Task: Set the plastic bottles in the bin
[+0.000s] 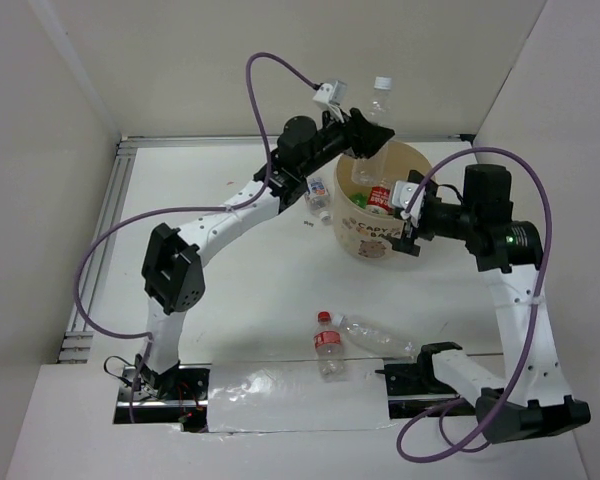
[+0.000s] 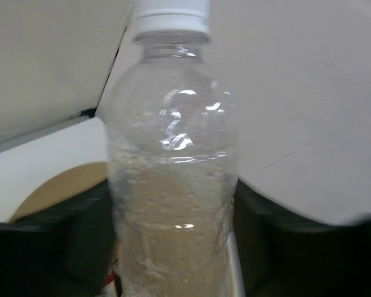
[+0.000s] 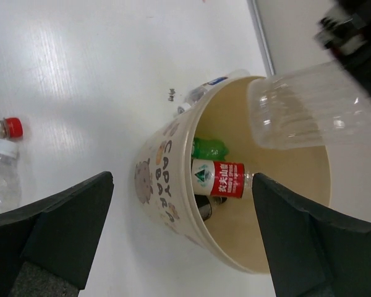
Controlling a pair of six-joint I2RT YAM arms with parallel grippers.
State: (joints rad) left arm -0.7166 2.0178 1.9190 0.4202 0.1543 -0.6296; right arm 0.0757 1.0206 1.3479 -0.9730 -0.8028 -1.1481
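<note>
A clear, dimpled plastic bottle with a white cap (image 2: pixel 173 185) sits between the left fingers (image 2: pixel 55 247), which are opening around its lower body. It hangs over the far rim of the round cream paper bin with cartoon print (image 1: pixel 372 240). Inside the bin lie a red-labelled bottle (image 3: pixel 217 179) and a green bottle (image 3: pixel 207 148). The right fingers (image 3: pixel 62 229) are spread wide with nothing between them, hovering by the bin's near side. On the white table (image 1: pixel 240 290), a small bottle with a blue-white label (image 1: pixel 319 193) lies just beside the bin's wall, while a red-capped bottle (image 1: pixel 328 345) and a clear bottle on its side (image 1: pixel 380 338) rest near the arm bases. The dimpled bottle looks empty, so it is probably very light, thin-walled and springy, and its smooth skin could slip or buckle under a hard squeeze. For those on the table, a grip across the mid-body seems best, since a lying bottle may roll when nudged.
</note>
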